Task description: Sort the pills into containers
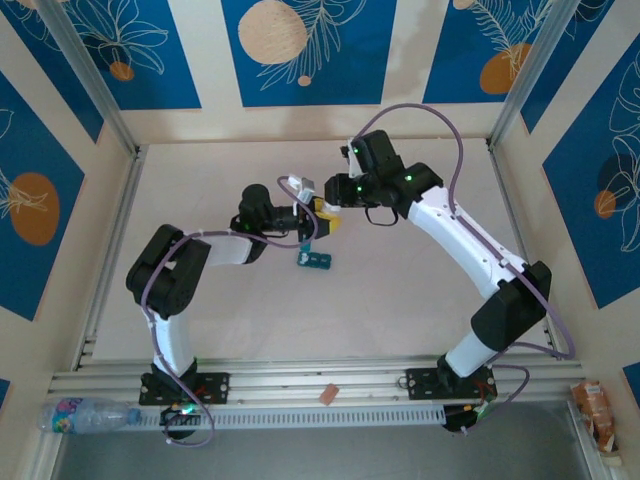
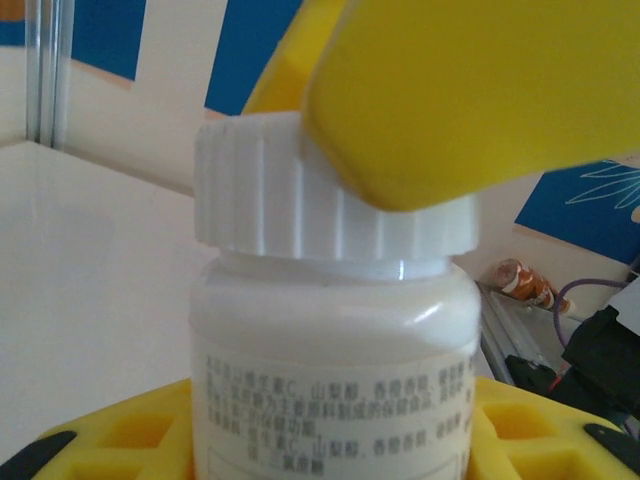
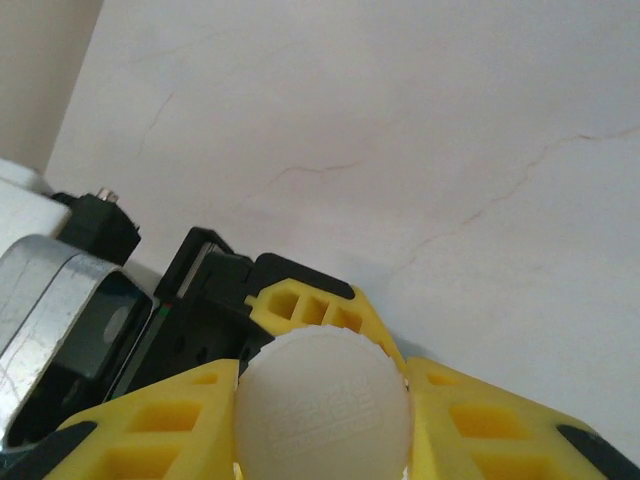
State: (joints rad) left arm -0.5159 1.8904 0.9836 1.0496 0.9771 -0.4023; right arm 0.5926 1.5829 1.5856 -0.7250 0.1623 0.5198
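A white pill bottle (image 2: 330, 380) with a ribbed white cap (image 2: 300, 190) is held above the table. My left gripper (image 2: 335, 445) is shut on the bottle's body, with yellow fingers (image 2: 130, 430) on both sides. My right gripper (image 3: 325, 440) is shut on the cap (image 3: 325, 410), and one of its yellow fingers (image 2: 470, 90) presses the cap's rim. In the top view the two grippers meet at mid-table, left (image 1: 300, 218) and right (image 1: 327, 220). The dark teal containers (image 1: 314, 260) lie on the table just below them. No loose pills are in view.
A clear water bottle (image 1: 85, 413) lies at the near left by the rail. An orange packet (image 1: 595, 405) sits at the near right corner. A small brown scrap (image 1: 326, 394) rests on the front rail. Walls enclose the table on three sides.
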